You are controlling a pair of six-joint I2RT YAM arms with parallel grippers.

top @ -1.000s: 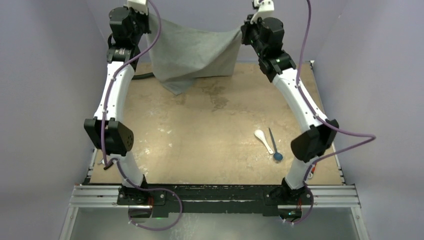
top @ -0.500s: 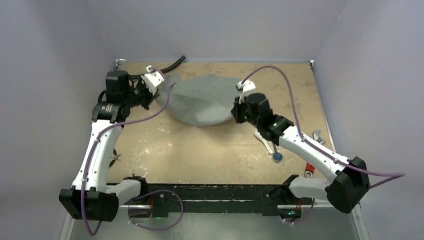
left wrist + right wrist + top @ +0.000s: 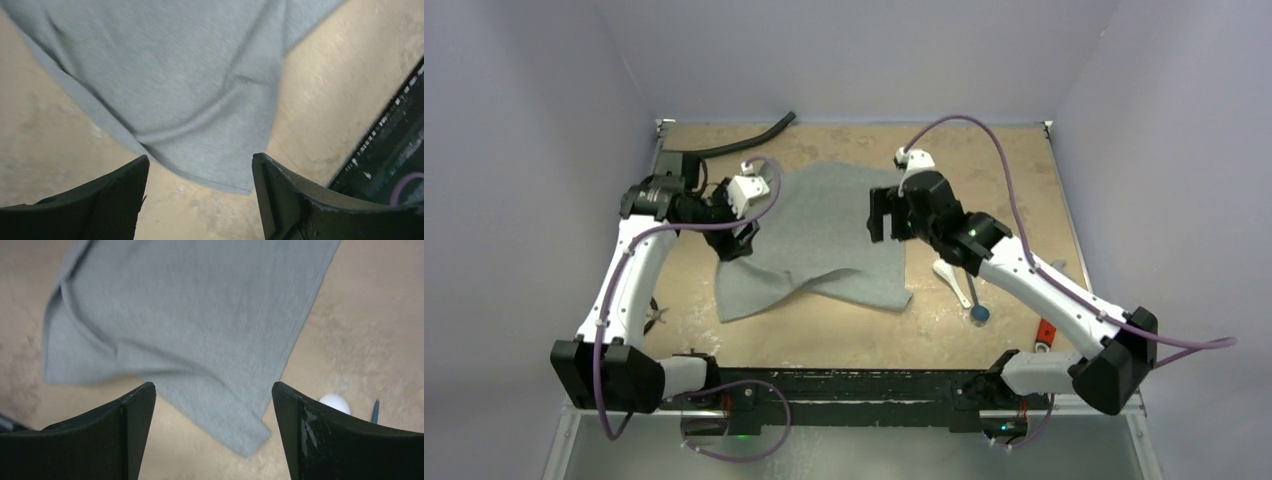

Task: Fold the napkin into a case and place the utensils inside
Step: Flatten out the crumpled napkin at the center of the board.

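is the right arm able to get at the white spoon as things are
Probably yes: the spoon lies uncovered just right of the napkin, and the right gripper hovers open and empty nearby, with its own forearm passing beside it.

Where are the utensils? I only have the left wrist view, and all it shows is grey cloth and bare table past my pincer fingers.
Observer: The white spoon and the blue-ended stick lie side by side, just right of the napkin.
Operator: Is the right pincer gripping the cloth?
Observer: No. The right pincer is open above the napkin's right edge, with nothing between its fingers.
Operator: Is the napkin a case yet?
Observer: No. It lies spread out and rumpled, with a loose fold across its near part.
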